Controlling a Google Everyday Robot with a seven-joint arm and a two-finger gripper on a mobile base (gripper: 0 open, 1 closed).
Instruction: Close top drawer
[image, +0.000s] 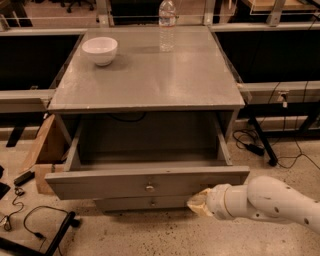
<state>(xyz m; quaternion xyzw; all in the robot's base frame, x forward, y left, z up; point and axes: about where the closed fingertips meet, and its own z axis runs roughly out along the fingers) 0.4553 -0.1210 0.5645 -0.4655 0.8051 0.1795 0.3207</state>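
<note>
The top drawer (110, 184) is a wide grey drawer pulled far out of the grey cabinet, empty inside, with a small round metal knob (149, 188) at the centre of its long front panel. My gripper (198, 204) comes in from the lower right on a white arm and sits just below the right part of the drawer's front panel, close to it. A narrower drawer front (145, 203) with a similar knob shows below the open drawer.
A white bowl (100, 50) and a clear water bottle (167, 25) stand on the cabinet top (150, 80). A cardboard box (45, 150) sits to the left of the cabinet. Cables lie on the floor at left and right.
</note>
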